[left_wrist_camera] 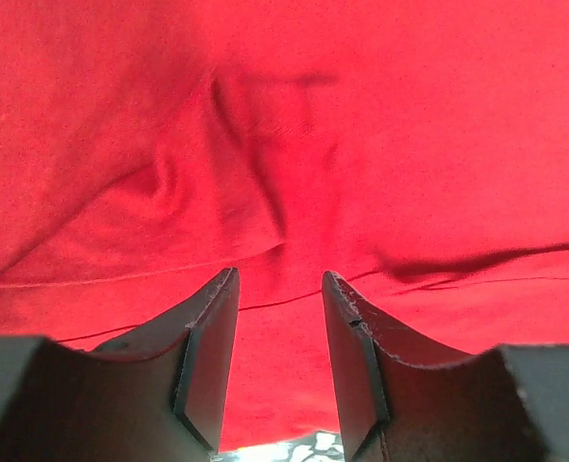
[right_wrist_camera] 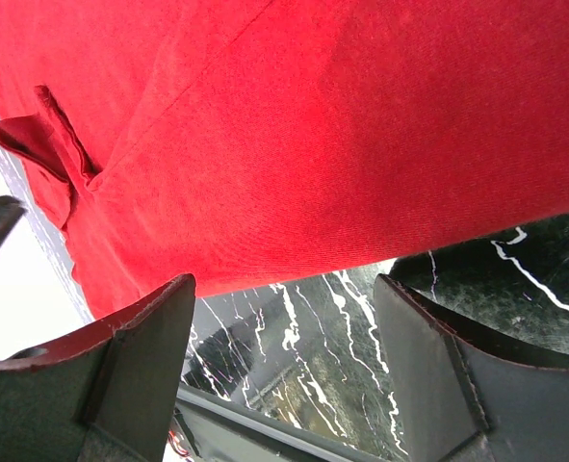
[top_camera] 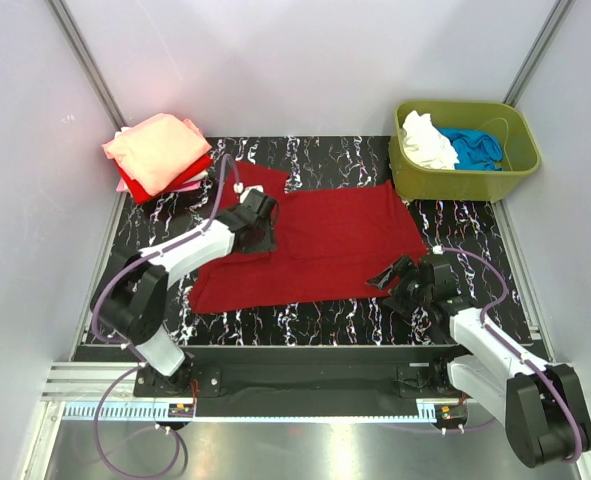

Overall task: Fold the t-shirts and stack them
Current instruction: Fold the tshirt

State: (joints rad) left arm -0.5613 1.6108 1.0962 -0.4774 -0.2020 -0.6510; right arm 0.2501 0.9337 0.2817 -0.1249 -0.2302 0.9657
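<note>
A dark red t-shirt (top_camera: 320, 245) lies spread flat on the black marbled table; it fills the left wrist view (left_wrist_camera: 284, 125) and the top of the right wrist view (right_wrist_camera: 294, 125). My left gripper (top_camera: 265, 222) is open and hovers over the shirt's left part near a sleeve, with cloth between its fingers (left_wrist_camera: 212, 356) but not pinched. My right gripper (top_camera: 393, 275) is open at the shirt's near right corner, over bare table, with the hem just beyond its fingertips (right_wrist_camera: 140, 356). Folded salmon-pink, bright red and pink shirts (top_camera: 158, 152) are stacked at the back left.
An olive-green tub (top_camera: 465, 150) at the back right holds a white (top_camera: 427, 142) and a blue (top_camera: 473, 148) shirt. White walls and metal posts enclose the table (top_camera: 475, 240). A rail runs along the near edge.
</note>
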